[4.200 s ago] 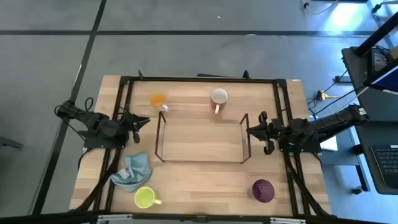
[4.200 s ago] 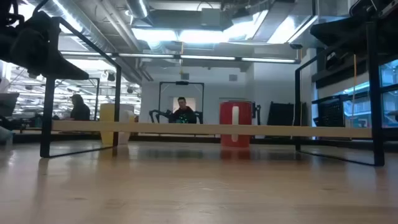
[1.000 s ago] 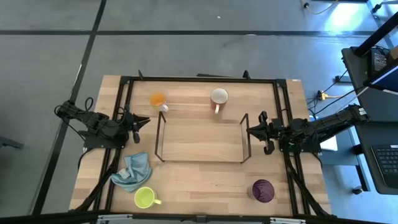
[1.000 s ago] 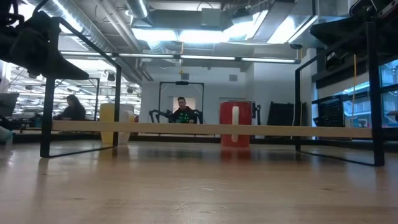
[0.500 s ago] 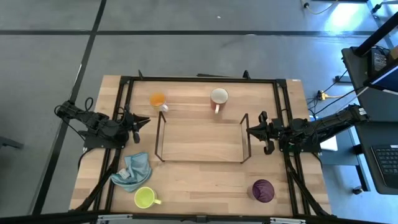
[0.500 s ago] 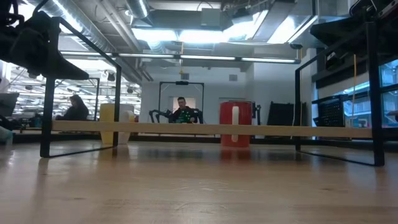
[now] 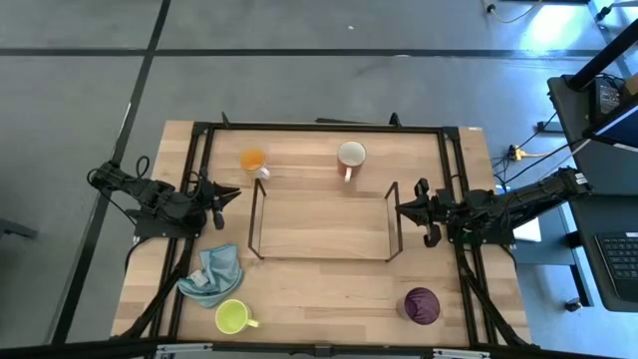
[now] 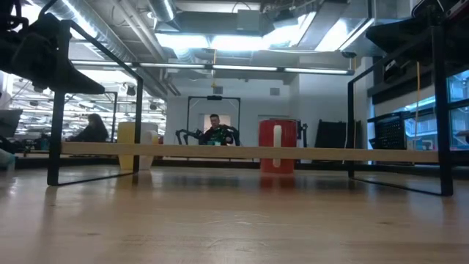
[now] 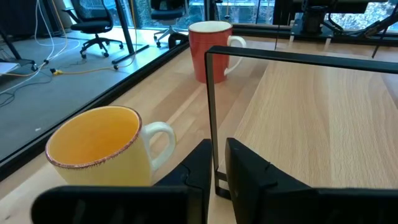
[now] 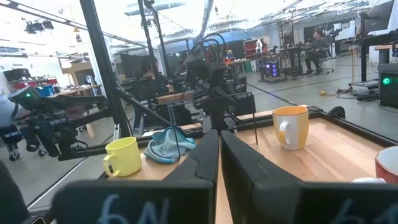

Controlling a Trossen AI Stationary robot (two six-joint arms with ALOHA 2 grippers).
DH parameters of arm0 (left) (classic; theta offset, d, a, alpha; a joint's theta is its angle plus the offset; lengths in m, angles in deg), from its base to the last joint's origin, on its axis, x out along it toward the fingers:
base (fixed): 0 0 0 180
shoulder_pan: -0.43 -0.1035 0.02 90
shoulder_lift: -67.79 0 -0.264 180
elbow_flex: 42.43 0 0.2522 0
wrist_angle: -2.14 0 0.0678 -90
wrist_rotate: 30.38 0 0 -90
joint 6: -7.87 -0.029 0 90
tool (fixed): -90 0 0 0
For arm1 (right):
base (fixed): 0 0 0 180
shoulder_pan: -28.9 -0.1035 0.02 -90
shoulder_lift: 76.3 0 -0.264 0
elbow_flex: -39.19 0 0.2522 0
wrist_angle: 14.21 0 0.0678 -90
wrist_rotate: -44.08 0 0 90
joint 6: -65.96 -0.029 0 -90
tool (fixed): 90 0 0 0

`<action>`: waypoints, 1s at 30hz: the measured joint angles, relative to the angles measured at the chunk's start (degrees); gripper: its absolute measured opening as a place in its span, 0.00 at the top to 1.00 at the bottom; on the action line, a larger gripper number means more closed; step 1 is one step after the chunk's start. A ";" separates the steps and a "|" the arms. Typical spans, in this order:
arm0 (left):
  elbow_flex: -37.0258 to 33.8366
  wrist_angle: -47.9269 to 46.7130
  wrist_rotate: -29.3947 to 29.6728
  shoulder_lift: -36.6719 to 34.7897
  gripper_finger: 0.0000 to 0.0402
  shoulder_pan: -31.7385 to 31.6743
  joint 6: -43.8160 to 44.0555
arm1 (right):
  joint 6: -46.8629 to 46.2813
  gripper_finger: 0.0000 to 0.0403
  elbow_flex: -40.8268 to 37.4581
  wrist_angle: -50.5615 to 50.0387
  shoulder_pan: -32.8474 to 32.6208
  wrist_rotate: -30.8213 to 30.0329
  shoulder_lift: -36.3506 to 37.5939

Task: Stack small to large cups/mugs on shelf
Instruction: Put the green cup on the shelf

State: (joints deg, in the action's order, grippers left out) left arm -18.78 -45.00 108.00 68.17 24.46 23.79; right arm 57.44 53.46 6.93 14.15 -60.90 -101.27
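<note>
In the high view the black wire shelf (image 7: 322, 221) stands mid-table. The orange mug (image 7: 253, 160) and the white mug (image 7: 351, 155), red on the outside, stand upright beyond the shelf's far side. The yellow-green mug (image 7: 232, 317) and the dark purple cup (image 7: 422, 304) stand near the table's near edge. My left gripper (image 7: 221, 194) hovers slightly open off the shelf's left end, with the orange mug (image 9: 102, 146) close by. My right gripper (image 7: 404, 207) hovers shut at the shelf's right end. Neither gripper touches anything.
A crumpled light blue cloth (image 7: 212, 274) lies by the yellow-green mug on the near left. The large black table frame (image 7: 319, 127) runs around the tabletop. Bare wood lies inside the shelf and between the two near cups. People sit in the room behind.
</note>
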 joint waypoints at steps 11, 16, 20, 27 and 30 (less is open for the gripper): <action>0.00 0.02 0.00 0.01 0.90 0.00 -0.01 | -0.18 0.95 0.00 -0.04 -0.01 0.00 0.00; -0.11 1.21 2.77 0.00 0.90 0.00 -6.25 | -0.19 0.95 0.00 -0.09 -0.01 0.00 0.00; -0.18 3.19 3.55 0.00 0.90 -0.01 -12.65 | -0.19 0.95 0.00 -0.11 0.00 0.00 -0.01; -3.77 17.33 2.88 0.04 0.90 0.00 -10.67 | -0.17 0.95 0.00 -0.11 0.01 0.00 0.00; -5.71 32.59 2.98 -0.02 0.90 -0.02 -1.54 | -0.20 0.95 0.00 -0.11 -0.01 0.00 -0.01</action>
State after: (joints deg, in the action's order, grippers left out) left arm -24.49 -12.41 110.98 68.15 24.44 22.25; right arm 57.24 53.46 6.82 14.14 -60.90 -101.28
